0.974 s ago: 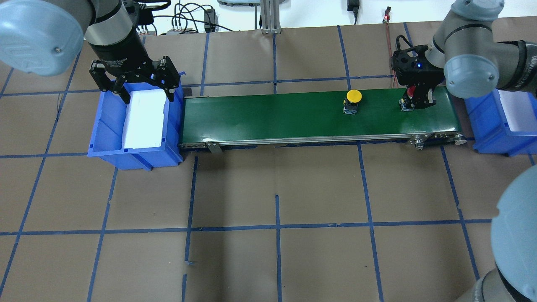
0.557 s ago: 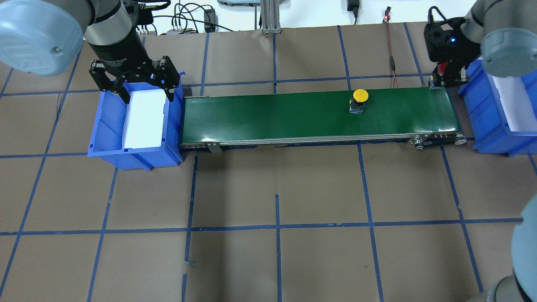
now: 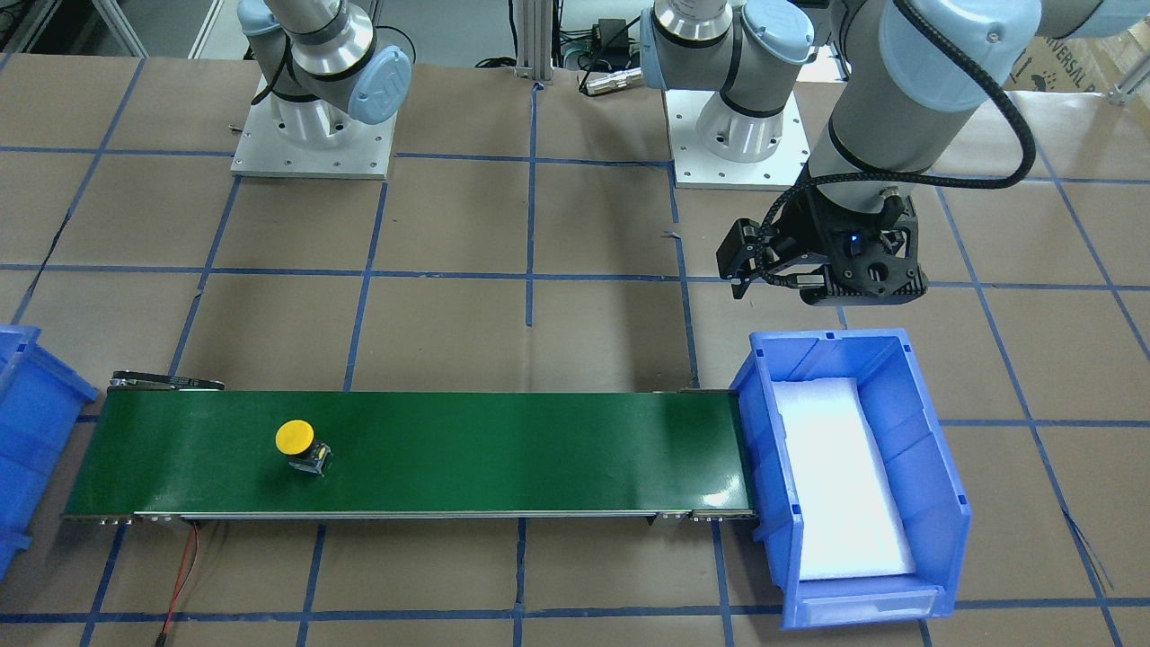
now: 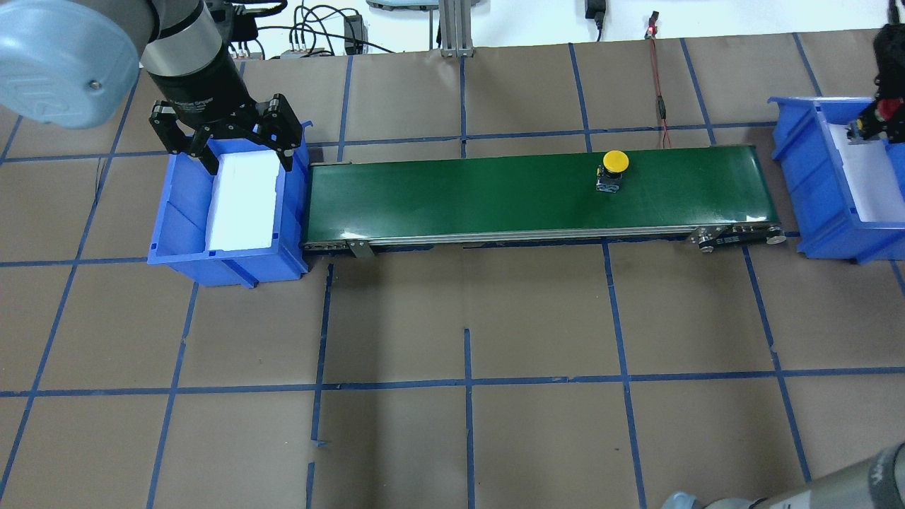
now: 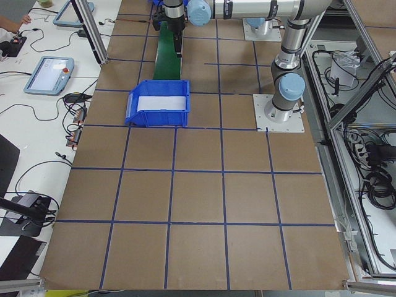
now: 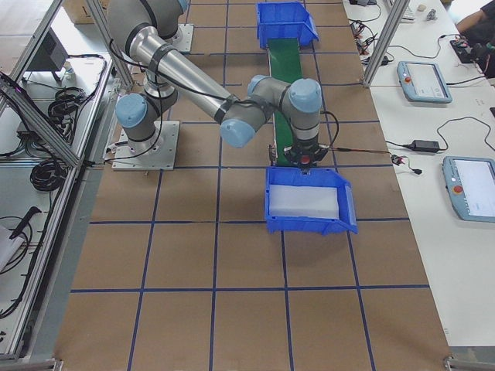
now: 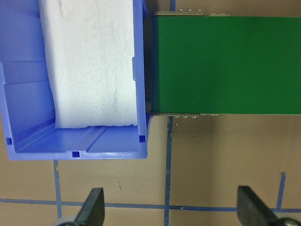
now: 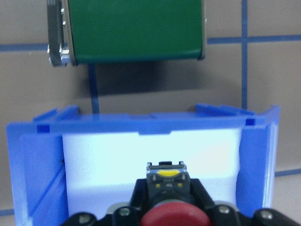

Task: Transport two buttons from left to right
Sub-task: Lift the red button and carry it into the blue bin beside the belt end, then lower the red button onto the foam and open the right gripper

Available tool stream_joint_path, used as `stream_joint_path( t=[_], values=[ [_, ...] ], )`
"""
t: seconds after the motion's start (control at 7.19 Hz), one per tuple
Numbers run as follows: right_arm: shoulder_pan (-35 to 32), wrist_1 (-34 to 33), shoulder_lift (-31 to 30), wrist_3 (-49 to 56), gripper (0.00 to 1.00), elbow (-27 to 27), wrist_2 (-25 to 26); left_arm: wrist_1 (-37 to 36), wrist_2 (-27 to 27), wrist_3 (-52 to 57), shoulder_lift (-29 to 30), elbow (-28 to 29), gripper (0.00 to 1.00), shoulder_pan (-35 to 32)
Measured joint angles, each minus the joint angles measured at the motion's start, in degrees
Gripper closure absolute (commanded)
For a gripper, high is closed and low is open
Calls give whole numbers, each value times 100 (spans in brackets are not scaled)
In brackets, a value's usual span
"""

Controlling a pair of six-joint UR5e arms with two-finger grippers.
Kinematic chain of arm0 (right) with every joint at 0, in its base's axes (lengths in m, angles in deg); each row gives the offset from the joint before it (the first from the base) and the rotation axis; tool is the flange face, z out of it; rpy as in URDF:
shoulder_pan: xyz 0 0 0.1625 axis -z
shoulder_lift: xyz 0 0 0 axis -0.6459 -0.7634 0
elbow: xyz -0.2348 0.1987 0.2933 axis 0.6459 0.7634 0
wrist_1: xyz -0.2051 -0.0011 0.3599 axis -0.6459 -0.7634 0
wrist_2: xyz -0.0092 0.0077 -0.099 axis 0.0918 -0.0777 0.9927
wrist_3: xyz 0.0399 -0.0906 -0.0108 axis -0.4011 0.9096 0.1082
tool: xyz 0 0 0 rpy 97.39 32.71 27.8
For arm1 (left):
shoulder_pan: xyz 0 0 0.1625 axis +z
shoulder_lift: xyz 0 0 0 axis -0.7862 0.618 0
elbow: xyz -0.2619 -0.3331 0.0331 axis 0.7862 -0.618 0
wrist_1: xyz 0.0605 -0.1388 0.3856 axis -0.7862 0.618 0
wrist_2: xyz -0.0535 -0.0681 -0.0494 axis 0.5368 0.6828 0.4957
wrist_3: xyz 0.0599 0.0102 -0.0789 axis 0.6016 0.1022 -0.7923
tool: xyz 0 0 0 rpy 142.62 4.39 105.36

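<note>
The yellow button (image 4: 612,170) stands upright on the green conveyor belt (image 4: 459,198), right of its middle; it also shows in the front-facing view (image 3: 301,445). My right gripper (image 4: 874,121) is shut on the red button (image 8: 170,217) and holds it above the white foam in the right blue bin (image 8: 141,125). My left gripper (image 4: 230,145) is open and empty, and hovers over the far end of the left blue bin (image 4: 184,226). In the left wrist view its fingertips (image 7: 96,207) hang over brown table paper beside that bin.
The left bin (image 3: 898,377) holds only a white foam pad. The right bin (image 4: 813,177) sits just past the belt's right end. A red-black wire (image 4: 661,106) lies behind the belt. Blue tape lines cross the brown table.
My right gripper has carried the red button off the belt's right end to above the right bin. The yellow button has ridden the belt to the right. The left arm has not moved.
</note>
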Motion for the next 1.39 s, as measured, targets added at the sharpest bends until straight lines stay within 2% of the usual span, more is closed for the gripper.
stream_joint_path(
  t=[0.42, 0.97, 1.25, 1.39],
  values=[
    [424, -281, 700, 422, 95, 24, -73, 0, 2, 0, 0, 0, 0, 2],
    [454, -720, 1056, 467, 91, 22, -77, 0, 8, 23, -2, 0, 0, 16],
    [454, -796, 1133, 475, 77, 26, -82, 2, 9, 26, 0, 0, 0, 18],
    [454, -862, 1153, 479, 50, 26, -83, 4, 9, 26, 3, 0, 0, 18]
  ],
)
